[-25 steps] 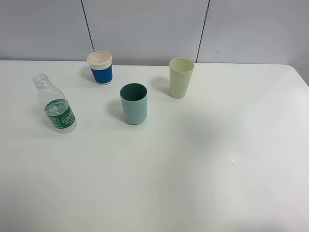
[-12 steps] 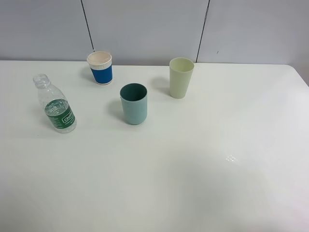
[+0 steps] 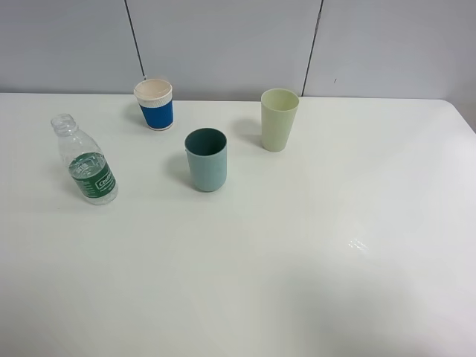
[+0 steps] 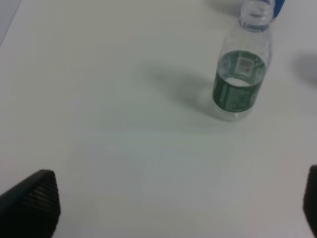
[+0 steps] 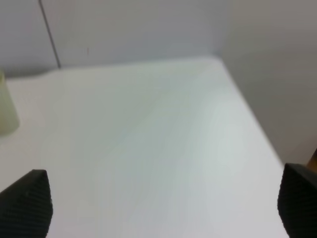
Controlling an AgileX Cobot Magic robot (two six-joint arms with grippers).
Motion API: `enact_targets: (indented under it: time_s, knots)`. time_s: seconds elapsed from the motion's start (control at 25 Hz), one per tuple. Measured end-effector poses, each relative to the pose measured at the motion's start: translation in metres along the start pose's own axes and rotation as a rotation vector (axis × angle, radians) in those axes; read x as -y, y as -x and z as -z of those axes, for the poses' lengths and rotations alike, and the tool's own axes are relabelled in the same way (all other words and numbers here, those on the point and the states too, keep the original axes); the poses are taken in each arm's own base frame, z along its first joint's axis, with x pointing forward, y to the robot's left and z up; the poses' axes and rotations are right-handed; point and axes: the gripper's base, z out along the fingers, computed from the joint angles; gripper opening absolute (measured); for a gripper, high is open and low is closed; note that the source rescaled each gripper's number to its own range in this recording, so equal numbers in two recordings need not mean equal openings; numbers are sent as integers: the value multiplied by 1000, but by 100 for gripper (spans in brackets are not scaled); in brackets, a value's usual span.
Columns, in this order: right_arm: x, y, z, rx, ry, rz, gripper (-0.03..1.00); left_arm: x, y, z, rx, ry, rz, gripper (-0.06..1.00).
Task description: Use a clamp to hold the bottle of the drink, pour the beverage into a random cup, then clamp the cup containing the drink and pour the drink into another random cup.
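Observation:
A clear uncapped bottle (image 3: pixel 84 160) with a green label and a little liquid stands at the table's left. It also shows in the left wrist view (image 4: pixel 241 74), well ahead of my left gripper (image 4: pixel 171 208), which is open and empty. A blue paper cup (image 3: pixel 155 104) stands at the back, a teal cup (image 3: pixel 206 159) in the middle, and a pale green cup (image 3: pixel 279 119) to its right. My right gripper (image 5: pixel 161 203) is open and empty over the table's right part. The pale green cup's edge (image 5: pixel 6 106) shows in that view. Neither gripper shows in the high view.
The white table (image 3: pixel 312 245) ends at a grey panelled wall (image 3: pixel 223 44) at the back. Its right edge and back corner (image 5: pixel 225 74) show in the right wrist view. The blue cup's edge (image 4: pixel 280 6) peeks in behind the bottle.

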Motion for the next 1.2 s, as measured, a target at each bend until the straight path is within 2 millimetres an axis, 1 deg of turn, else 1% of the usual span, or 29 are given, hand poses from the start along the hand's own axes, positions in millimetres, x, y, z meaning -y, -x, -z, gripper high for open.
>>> enact_targets:
  time_s: [0.2,0.28,1.2]
  knots:
    - [-6,-28,-35,-116,43,9,71,0,0,0,0,0,0,100]
    - [-7,-34,-41,-146,45,12,71,0,0,0,0,0,0,100]
    - [-7,-35,-42,-147,45,12,71,0,0,0,0,0,0,100]
